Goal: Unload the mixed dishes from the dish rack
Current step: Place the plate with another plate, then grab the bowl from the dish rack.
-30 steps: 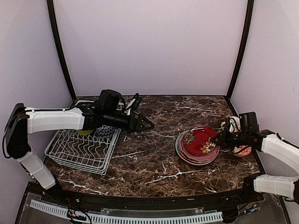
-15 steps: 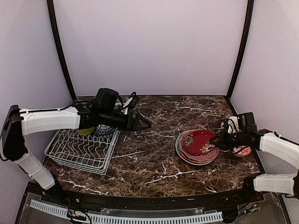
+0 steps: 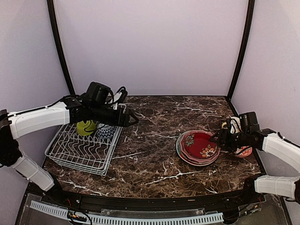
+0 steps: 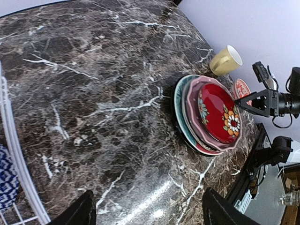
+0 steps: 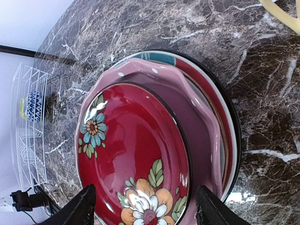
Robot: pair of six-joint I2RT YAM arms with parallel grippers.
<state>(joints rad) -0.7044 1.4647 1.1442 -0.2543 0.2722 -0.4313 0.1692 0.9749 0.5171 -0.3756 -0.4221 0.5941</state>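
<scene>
Left fingers and right fingers spread wide, empty. The lime-green ceramic bowl in the white wire dish rack looks slippery, brittle; I'd pinch its rim.

Stacked plates; bowls in rack

Clear lane down the middle
I can cross bare table between dish rack and plate stack — mug beside the plates.

text: none readable | labels, brands, numbers: none | note: (dark red plate shows only flowers)
</scene>
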